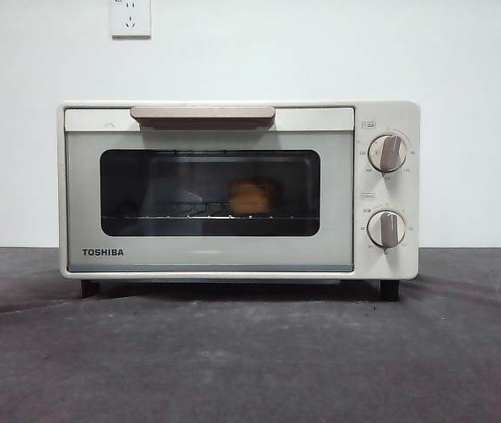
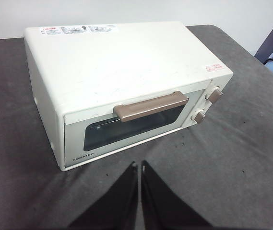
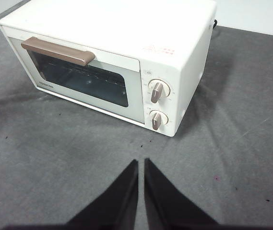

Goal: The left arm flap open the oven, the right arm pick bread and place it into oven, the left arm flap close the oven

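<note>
Bread [image 1: 251,196] inside shut oven [image 1: 232,189], apart from both end effectors

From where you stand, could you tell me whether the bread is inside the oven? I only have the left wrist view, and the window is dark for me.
Observer: Yes. The front view shows the bread on the rack behind the window of the oven, slightly toward the knob side.
Operator: Thank you. How are the knobs set?
Observer: From the front, the upper knob and the lower knob both point roughly straight up.
Operator: And where is the right claw?
Observer: The right claw hangs over the table in front of the oven, nearer the knobs, jaws together, holding nothing.
</note>
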Motion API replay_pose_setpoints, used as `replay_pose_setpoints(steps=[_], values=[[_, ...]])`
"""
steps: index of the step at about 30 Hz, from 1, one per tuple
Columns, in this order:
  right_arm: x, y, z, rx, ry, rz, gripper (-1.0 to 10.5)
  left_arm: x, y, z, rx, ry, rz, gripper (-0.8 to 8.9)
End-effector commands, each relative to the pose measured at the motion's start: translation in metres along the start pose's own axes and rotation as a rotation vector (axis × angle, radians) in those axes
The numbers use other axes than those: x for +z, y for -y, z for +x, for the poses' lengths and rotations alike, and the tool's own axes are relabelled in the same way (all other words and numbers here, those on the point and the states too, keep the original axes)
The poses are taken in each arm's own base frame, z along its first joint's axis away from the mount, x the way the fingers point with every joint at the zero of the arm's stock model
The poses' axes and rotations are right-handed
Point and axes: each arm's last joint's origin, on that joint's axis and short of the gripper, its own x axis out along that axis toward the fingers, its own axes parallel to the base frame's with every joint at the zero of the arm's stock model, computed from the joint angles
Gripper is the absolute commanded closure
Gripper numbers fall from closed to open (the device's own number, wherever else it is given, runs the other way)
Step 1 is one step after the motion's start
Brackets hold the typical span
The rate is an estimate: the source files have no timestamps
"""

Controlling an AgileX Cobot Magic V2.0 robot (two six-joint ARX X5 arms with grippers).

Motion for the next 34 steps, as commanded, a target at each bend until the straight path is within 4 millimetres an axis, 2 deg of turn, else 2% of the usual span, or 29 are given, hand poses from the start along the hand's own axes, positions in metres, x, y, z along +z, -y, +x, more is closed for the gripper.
replay_pose_setpoints(steps=[1, 11, 14, 16, 23, 26, 30, 34], values=[[0.004, -0.001, -0.003, 0.008, 0.023, -0.007, 9.3, 0.005, 0.002, -0.003, -0.006, 0.025, 0.008, 7.94], [0.004, -0.001, -0.003, 0.009, 0.023, -0.007, 9.3, 0.003, 0.001, -0.006, 0.011, 0.036, 0.004, 7.94], [0.004, -0.001, -0.003, 0.009, 0.023, -0.007, 9.3, -0.011, -0.003, -0.003, 0.034, 0.047, 0.009, 7.93], [0.004, -0.001, -0.003, 0.008, 0.023, -0.007, 9.3, -0.03, -0.009, 0.004, 0.057, 0.082, 0.004, 7.93], [0.004, -0.001, -0.003, 0.009, 0.023, -0.007, 9.3, -0.124, -0.041, 0.048, 0.277, 0.278, 0.052, 7.93], [0.004, -0.001, -0.003, 0.008, 0.023, -0.008, 9.3, -0.156, -0.051, 0.062, 0.352, 0.358, 0.05, 7.93], [0.004, -0.001, -0.003, 0.009, 0.023, -0.007, 9.3, -0.185, -0.06, 0.075, 0.421, 0.422, 0.022, 7.93], [0.004, -0.001, -0.003, 0.009, 0.023, -0.007, 9.3, -0.201, -0.066, 0.082, 0.503, 0.435, -0.033, 7.93]])
